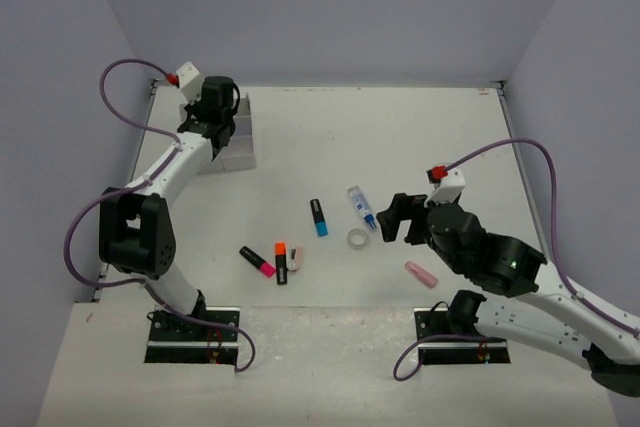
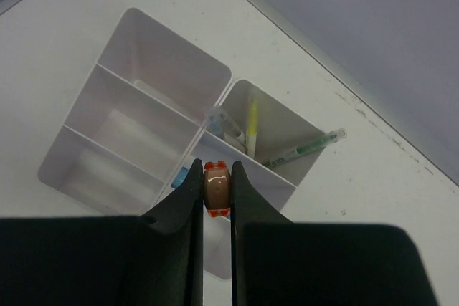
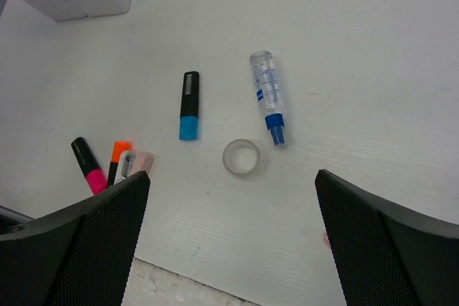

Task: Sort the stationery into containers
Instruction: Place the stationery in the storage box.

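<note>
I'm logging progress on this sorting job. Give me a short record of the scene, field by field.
left gripper: shut on a small brown piece, above the tray
tray: pens in one compartment
right gripper: open, empty, over the table
loose on table: tape ring, blue-capped tube, blue highlighter, pink highlighter, orange highlighter, pale eraser, pink eraser

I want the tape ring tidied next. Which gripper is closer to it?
Right. The right gripper hangs open just right of the tape ring. The left gripper is far away over the tray, shut on a small item.
</note>
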Available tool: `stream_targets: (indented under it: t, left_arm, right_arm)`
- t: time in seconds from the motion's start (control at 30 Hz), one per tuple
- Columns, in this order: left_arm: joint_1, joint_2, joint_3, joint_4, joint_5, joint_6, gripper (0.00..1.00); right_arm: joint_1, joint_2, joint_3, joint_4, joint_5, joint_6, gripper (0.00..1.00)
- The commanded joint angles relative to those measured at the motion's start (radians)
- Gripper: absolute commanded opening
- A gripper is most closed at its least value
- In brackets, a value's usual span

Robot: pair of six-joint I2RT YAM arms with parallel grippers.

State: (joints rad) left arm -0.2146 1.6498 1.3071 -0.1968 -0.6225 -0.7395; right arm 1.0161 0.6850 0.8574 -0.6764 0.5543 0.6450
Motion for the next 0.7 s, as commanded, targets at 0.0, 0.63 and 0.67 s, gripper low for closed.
stream_targets:
  t: [0.0,0.63,0.67]
  left_arm:
    - [0.0,0.015,-0.004,0.149,-0.04,0.003,0.0]
    - [-0.005,-0.009,-0.144,0.243,0.101,-0.064,0.59]
    - [-0.007,-0.045,-0.152,0.235,0.114,-0.066,0.65]
  right_arm:
    - [0.001,-0.017,-0.008,-0.034,0.021,0.025,0.99]
    - [-0.119,0.167,0.063,-0.308,-0.164,0.066,0.96]
    - [-0.125,0.208,0.075,-0.357,-0.201,0.056,0.95]
